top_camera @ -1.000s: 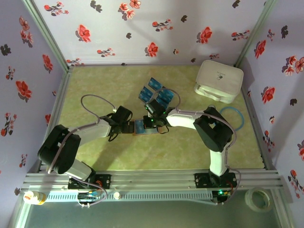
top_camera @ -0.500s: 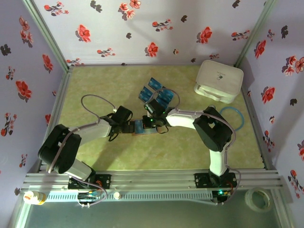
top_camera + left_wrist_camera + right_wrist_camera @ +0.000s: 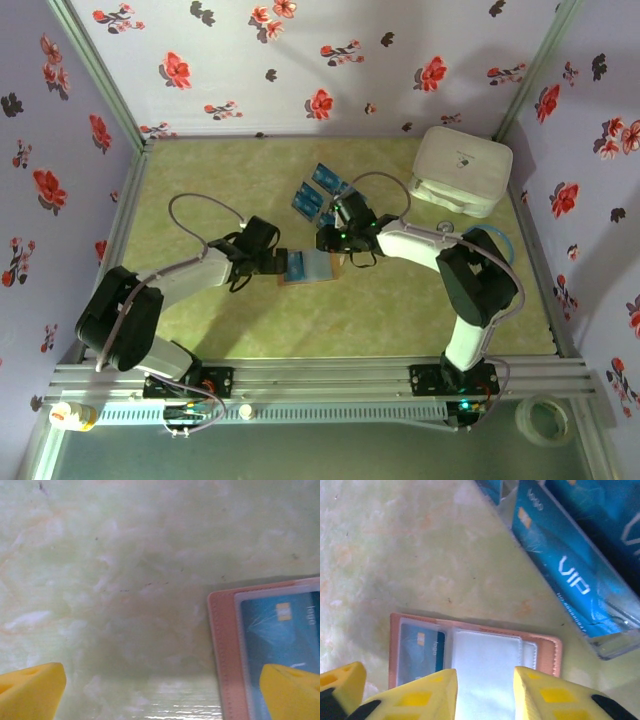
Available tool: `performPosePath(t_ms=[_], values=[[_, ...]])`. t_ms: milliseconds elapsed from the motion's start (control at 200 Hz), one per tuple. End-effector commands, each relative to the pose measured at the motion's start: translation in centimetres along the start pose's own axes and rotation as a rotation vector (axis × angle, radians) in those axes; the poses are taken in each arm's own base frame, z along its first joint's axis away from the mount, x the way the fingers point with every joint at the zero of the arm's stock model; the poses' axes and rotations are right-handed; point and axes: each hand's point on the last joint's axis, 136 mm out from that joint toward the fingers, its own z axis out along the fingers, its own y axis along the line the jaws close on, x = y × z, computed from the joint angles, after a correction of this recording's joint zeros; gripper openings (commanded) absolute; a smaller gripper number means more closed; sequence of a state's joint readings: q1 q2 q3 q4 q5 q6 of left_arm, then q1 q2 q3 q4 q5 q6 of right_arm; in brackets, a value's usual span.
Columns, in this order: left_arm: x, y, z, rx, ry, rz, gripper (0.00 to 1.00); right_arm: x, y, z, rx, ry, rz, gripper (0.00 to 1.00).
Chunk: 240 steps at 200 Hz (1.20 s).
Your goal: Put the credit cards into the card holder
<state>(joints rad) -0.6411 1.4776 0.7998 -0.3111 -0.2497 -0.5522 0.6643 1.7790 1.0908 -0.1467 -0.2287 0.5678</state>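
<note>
Progress: roughly one card in, the rest to go. The card holder (image 3: 308, 267) lies open and flat near the middle of the table (image 3: 200, 180). One blue card (image 3: 421, 649) sits in its end pocket, and the wider clear pocket (image 3: 487, 660) beside it looks empty. The loose cards (image 3: 318, 192) are fanned at 12 o'clock from the holder, near but apart. At least three show, and some are hidden under the right arm. The right hand (image 3: 332, 246) hovers over the holder, fingers partly apart, nothing between them. The left hand (image 3: 274, 262) is at the holder's 9 o'clock edge, fingers wide apart. One fingertip (image 3: 292, 690) overlaps the seated card; pressing or just above, can't tell. My read: early stage, each loose card needs picking and sliding in.
</note>
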Motion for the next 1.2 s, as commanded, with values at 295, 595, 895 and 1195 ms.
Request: performPosePath(t_ms=[295, 595, 895, 1195], values=[[-1.3, -3.3, -1.5, 0.075, -0.013, -0.058, 1.0, 1.1, 0.0, 2.2, -0.071, 0.069, 0.003, 0.14], [-1.0, -4.9, -1.0, 0.09, 0.0, -0.031, 1.0, 1.5, -0.9, 2.9, -0.046, 0.078, 0.008, 0.11], [-0.6, -5.6, -0.2, 0.092, 0.01, -0.012, 1.0, 2.3, -1.6, 3.7, -0.032, 0.095, 0.03, 0.07], [-0.4, -6.1, 0.2, 0.097, 0.011, 0.003, 1.0, 3.2, -1.3, 4.6, -0.055, 0.115, 0.053, 0.06]])
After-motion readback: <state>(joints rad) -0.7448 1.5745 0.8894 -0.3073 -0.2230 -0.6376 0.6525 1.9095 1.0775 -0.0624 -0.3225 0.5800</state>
